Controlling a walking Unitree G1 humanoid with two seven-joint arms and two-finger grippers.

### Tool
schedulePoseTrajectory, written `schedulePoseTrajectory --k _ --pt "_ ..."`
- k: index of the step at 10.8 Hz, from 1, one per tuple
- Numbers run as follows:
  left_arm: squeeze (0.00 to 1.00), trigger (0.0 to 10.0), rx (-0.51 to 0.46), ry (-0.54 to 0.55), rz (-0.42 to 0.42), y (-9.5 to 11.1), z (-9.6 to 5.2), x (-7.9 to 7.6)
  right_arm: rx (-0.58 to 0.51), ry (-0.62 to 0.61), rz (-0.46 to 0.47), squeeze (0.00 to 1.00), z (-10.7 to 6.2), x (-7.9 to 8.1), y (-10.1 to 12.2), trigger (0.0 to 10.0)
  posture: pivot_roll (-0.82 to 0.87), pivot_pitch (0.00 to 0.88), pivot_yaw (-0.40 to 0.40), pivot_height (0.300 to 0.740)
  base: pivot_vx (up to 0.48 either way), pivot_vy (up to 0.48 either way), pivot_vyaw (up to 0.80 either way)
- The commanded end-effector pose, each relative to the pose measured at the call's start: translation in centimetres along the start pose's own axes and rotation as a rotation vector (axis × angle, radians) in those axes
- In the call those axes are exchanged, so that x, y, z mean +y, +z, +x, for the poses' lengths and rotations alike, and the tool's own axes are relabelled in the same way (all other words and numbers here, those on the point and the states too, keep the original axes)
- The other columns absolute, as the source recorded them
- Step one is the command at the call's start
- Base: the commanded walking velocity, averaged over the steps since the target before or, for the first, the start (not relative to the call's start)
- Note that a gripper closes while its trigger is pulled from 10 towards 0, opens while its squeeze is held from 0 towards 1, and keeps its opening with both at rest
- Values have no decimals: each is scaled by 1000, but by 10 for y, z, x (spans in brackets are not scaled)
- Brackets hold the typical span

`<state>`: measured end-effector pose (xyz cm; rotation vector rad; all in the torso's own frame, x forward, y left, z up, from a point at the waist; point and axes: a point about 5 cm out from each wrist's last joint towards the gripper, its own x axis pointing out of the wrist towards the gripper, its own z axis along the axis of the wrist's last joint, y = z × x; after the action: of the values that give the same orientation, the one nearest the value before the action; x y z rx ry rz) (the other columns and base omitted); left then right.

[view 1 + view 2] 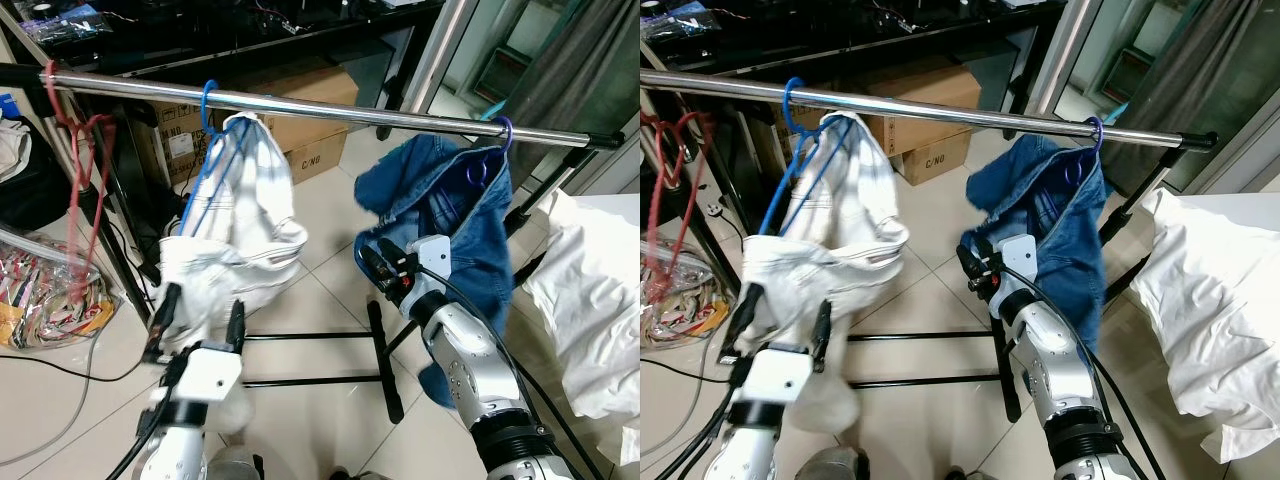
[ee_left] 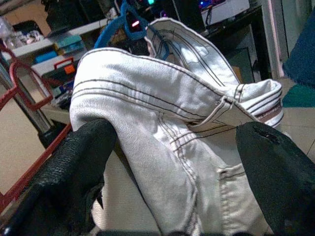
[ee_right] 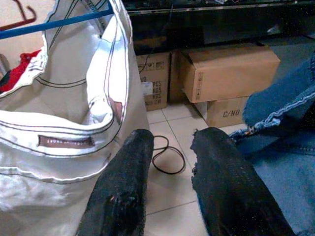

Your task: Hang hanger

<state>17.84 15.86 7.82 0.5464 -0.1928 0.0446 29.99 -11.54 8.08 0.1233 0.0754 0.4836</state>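
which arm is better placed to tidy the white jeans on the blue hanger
Left. The left gripper is open right at the white jeans, fabric between its fingers. The right gripper sits empty by the denim garment.

Daylight comes in from the glazed doorway at upper right, leaving the head views unevenly lit and blurred around the left gripper, with a pale sheen on the floor tiles (image 1: 320, 300) and glare along the steel rail (image 1: 300, 100). The shelving behind sits in shadow. In the left wrist view the near black fingers (image 2: 74, 167) are dark but sharp.
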Motion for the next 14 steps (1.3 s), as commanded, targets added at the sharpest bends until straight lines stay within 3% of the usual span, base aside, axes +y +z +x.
schedulePoseTrajectory --k 1,3,4,5,7,9,11,12,14 --pt "0 10000 -22 16 -19 6 0 0 -7 -19 -18 0 0 -7 4 10000 367 68 -158 740 0 0 0" --pt "0 10000 21 -31 -44 2 -3 -6 -4 -16 -18 0 1 -7 3 10000 373 64 -159 740 0 0 0" --pt "0 10000 65 -60 -24 -6 -13 -8 -3 -16 -19 0 1 -7 3 10000 369 65 -156 740 0 0 0" --pt "0 10000 74 -17 -39 -8 -27 -1 2 -24 -20 0 0 -9 2 10000 370 66 -158 740 0 0 0" --pt "0 10000 67 54 -100 -3 -23 5 13 -14 -24 0 -1 -8 -1 10000 376 70 -164 740 0 0 0" --pt "0 10000 24 112 -65 5 -29 13 17 -14 -29 0 -2 -10 0 10000 378 75 -170 740 0 0 0" --pt "0 10000 17 159 -31 3 -18 32 27 -4 -34 0 -2 -9 -2 10000 384 78 -175 740 0 0 0" --pt "0 10000 -9 133 3 0 -3 36 28 8 -35 0 0 -6 -2 10000 392 77 -185 740 0 0 0" --pt "0 10000 -28 74 20 -1 7 32 22 8 -34 0 3 -6 1 10000 387 72 -186 740 0 0 0"
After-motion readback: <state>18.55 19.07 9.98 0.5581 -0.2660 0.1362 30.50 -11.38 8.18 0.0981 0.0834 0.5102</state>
